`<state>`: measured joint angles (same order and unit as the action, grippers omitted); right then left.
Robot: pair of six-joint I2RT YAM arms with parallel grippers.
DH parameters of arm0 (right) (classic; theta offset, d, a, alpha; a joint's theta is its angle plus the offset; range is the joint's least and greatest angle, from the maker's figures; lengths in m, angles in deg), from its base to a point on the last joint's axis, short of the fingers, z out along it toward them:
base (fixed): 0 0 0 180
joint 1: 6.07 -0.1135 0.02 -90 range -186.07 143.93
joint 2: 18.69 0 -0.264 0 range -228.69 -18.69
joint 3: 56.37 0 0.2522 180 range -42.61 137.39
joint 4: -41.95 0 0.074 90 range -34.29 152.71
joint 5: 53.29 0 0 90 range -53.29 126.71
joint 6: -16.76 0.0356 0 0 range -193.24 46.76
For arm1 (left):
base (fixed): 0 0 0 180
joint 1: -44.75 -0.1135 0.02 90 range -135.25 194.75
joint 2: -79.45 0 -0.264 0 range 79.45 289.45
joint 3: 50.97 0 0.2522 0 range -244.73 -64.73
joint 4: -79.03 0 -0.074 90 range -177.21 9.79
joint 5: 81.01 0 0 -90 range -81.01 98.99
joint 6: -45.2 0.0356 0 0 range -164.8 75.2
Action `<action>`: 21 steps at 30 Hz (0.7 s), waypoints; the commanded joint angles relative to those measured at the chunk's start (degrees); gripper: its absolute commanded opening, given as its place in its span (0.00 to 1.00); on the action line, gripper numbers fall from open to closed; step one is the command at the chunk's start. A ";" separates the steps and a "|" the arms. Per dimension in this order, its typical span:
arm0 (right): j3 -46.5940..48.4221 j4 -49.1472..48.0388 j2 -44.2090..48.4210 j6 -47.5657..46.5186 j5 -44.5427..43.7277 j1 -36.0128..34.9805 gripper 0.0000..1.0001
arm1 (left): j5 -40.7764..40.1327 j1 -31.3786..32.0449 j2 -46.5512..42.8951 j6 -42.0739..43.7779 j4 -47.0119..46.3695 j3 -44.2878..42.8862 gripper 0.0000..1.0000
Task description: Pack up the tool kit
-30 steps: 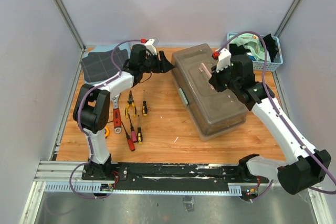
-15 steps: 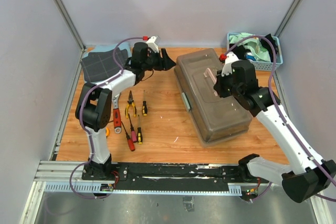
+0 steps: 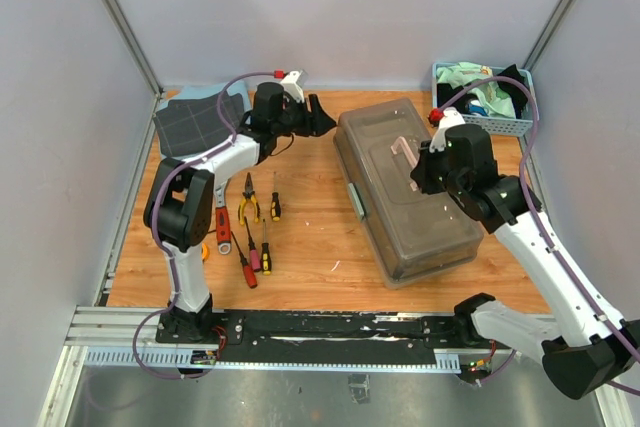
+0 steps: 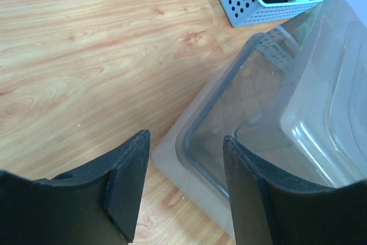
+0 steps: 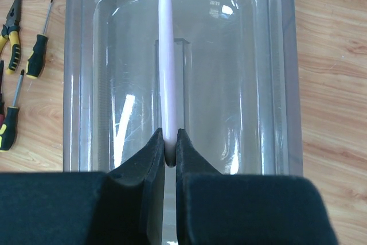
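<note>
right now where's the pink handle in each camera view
top: pink handle centre right, on the toolbox lid, pinched by the right gripper
left wrist: not in view
right wrist: centre, running up from the gripper
shared landmark: the toolbox lid, in all three

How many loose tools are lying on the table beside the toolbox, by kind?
screwdrivers: 4
pliers: 1
red-handled wrench: 1
orange tape measure (partly hidden): 1
Total: 7
</note>
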<state>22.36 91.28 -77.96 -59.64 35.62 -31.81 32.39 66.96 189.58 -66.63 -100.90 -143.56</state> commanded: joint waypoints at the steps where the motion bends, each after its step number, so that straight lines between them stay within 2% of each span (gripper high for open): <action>1: -2.26 9.14 -1.83 4.35 -5.34 -0.72 0.01 | 0.61 1.16 -3.37 1.09 -1.44 2.61 0.59; 6: -2.19 14.24 -1.77 6.38 -8.99 -0.72 0.16 | 0.60 1.16 -7.90 0.97 -1.43 7.22 0.60; 13: -4.88 15.99 0.85 8.37 -10.39 -0.72 0.16 | 0.94 1.16 -15.61 -1.78 -1.09 15.55 0.61; 17: -4.78 17.33 1.41 8.01 -9.76 -0.65 0.33 | 0.98 1.16 -19.59 -2.04 -1.12 19.63 0.61; 21: -4.49 19.79 2.67 7.87 -9.15 -0.66 0.39 | 0.84 1.16 -22.07 -1.91 -1.06 21.88 0.62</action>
<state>20.07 95.52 -76.28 -50.67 28.06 -32.16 32.91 67.73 170.00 -68.25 -101.01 -123.34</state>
